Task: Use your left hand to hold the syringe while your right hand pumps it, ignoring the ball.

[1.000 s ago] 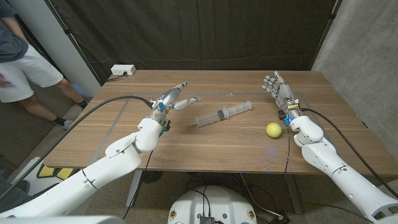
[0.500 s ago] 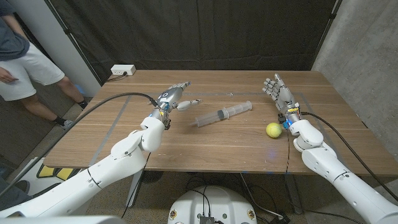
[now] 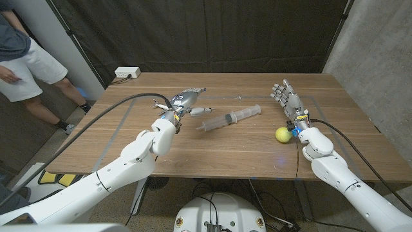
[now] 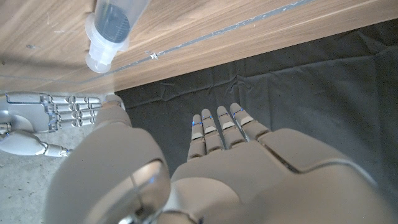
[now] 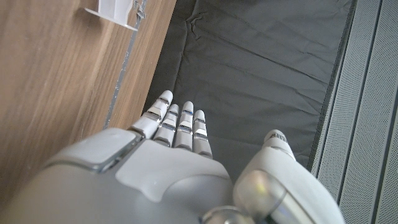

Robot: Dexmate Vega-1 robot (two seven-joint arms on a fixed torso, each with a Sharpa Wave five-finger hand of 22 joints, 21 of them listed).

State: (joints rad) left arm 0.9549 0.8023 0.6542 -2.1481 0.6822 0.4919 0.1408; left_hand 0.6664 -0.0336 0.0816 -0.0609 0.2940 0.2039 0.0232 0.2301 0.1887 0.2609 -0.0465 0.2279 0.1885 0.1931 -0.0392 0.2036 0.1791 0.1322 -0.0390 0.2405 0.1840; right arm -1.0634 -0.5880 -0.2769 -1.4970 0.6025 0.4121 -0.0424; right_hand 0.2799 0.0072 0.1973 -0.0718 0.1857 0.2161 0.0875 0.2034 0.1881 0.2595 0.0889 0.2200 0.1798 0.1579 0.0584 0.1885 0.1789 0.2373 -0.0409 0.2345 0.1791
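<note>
A clear syringe (image 3: 230,118) lies on the wooden table (image 3: 212,151) near its middle, with its nozzle end toward the robot's left. Its end (image 4: 107,32) shows close in the left wrist view. My left hand (image 3: 183,103) hovers just left of the syringe with fingers spread and nothing in it, thumb reaching toward the nozzle end. My right hand (image 3: 288,98) stands upright at the right of the table, fingers apart and empty, apart from the syringe. A yellow-green ball (image 3: 282,134) rests on the table just in front of the right hand.
A white power strip (image 3: 127,73) sits at the table's far left corner. A person (image 3: 26,61) stands beyond the table at the far left. A black curtain (image 3: 212,35) hangs behind the table. A grey wall (image 3: 376,51) is on the right.
My left hand has moved right, closer to the syringe's nozzle end. The right hand has shifted slightly. The syringe and ball have stayed put.
</note>
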